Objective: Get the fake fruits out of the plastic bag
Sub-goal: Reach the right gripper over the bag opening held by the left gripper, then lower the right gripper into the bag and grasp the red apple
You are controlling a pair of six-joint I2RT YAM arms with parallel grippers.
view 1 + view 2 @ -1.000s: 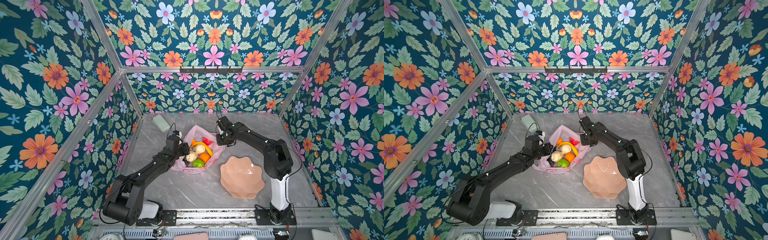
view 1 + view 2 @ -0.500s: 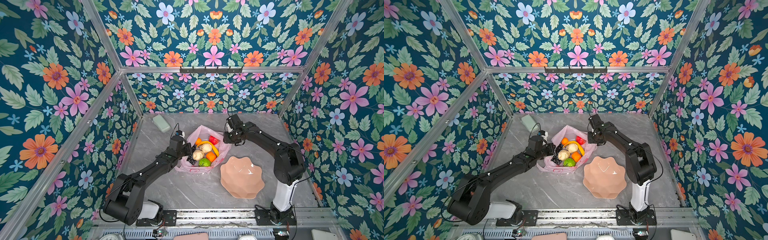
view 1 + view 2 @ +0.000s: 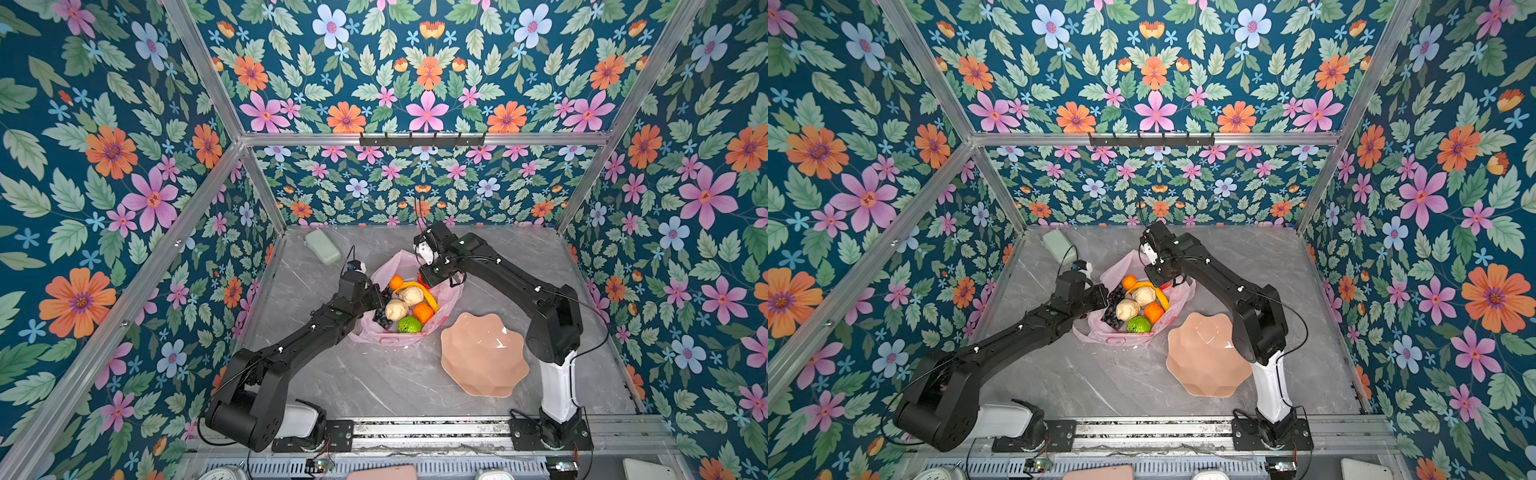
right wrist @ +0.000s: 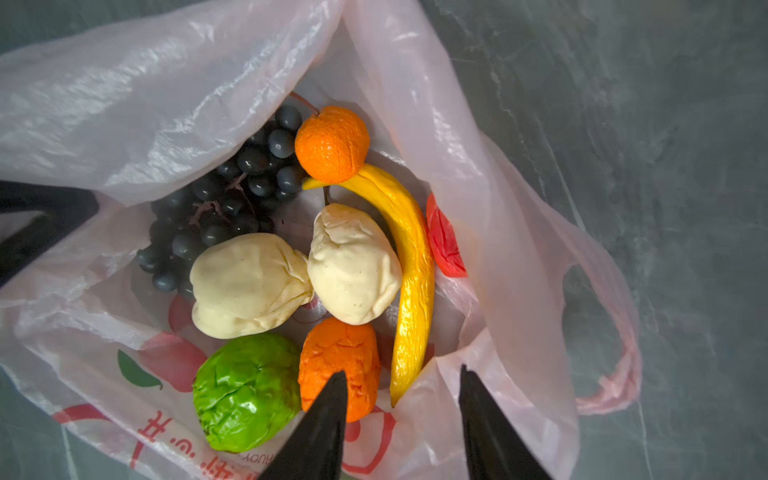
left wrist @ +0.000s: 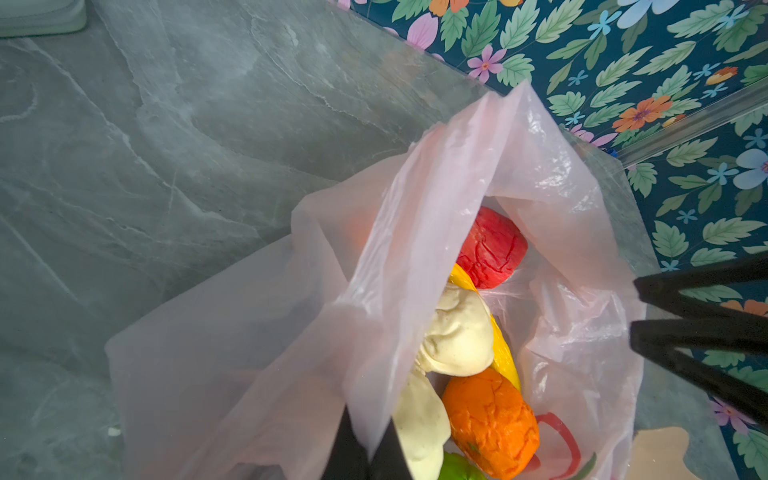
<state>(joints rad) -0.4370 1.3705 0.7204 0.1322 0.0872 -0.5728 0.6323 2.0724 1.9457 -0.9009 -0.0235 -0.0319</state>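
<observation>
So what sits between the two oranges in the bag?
A cream lumpy piece lies between the round orange and the dented orange, the banana running alongside; the right wrist view shows it.

Pink plastic bag (image 3: 1121, 334) of fake fruits (image 3: 1127, 309) sits open on the bench (image 3: 1100, 382); peach bowl (image 3: 1204, 357) at its 4 o'clock, pale green case (image 3: 1059, 246) at 11 o'clock.

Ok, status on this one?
Left gripper shut on plastic bag rim. Right gripper open over banana tip. Fake fruits all inside bag. Nothing blocking.

Open bag (image 4: 124, 83) mouth above fruits (image 4: 353, 266)
</observation>
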